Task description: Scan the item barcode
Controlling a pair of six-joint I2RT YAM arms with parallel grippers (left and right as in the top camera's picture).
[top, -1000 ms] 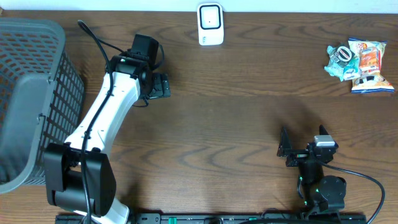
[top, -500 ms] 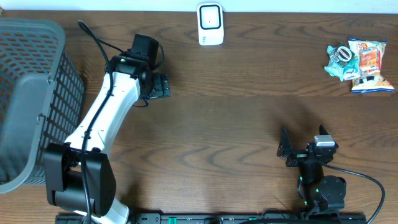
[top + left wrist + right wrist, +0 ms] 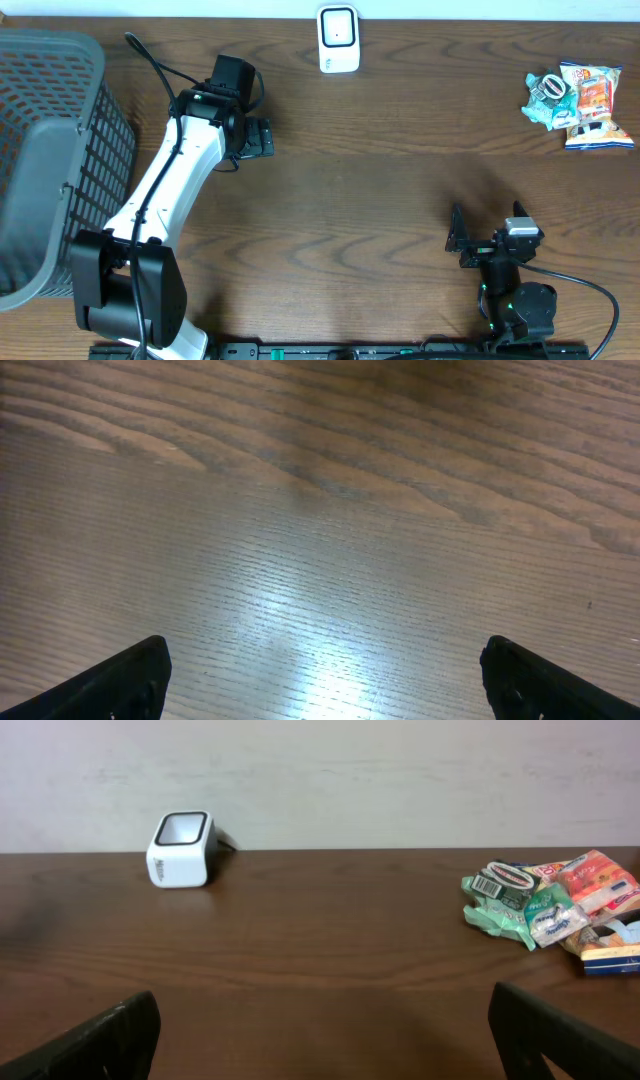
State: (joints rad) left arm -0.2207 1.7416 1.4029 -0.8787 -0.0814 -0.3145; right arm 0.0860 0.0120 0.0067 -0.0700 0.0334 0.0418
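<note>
A white barcode scanner [image 3: 339, 38] with a dark window stands at the back middle of the table; the right wrist view shows the scanner [image 3: 181, 849] at far left. A pile of snack packets [image 3: 578, 95] lies at the back right, and the packets [image 3: 555, 908] show in the right wrist view, a barcode facing up on the green one. My left gripper [image 3: 258, 138] hovers open over bare wood, left of the scanner, with nothing between its fingers [image 3: 110, 685]. My right gripper [image 3: 459, 240] rests open near the front right, far from the packets.
A grey mesh basket [image 3: 48, 160] fills the left edge of the table. The left arm [image 3: 160, 200] stretches diagonally from the front left. A cable loops to the right of the right arm. A pale wall runs behind the table.
</note>
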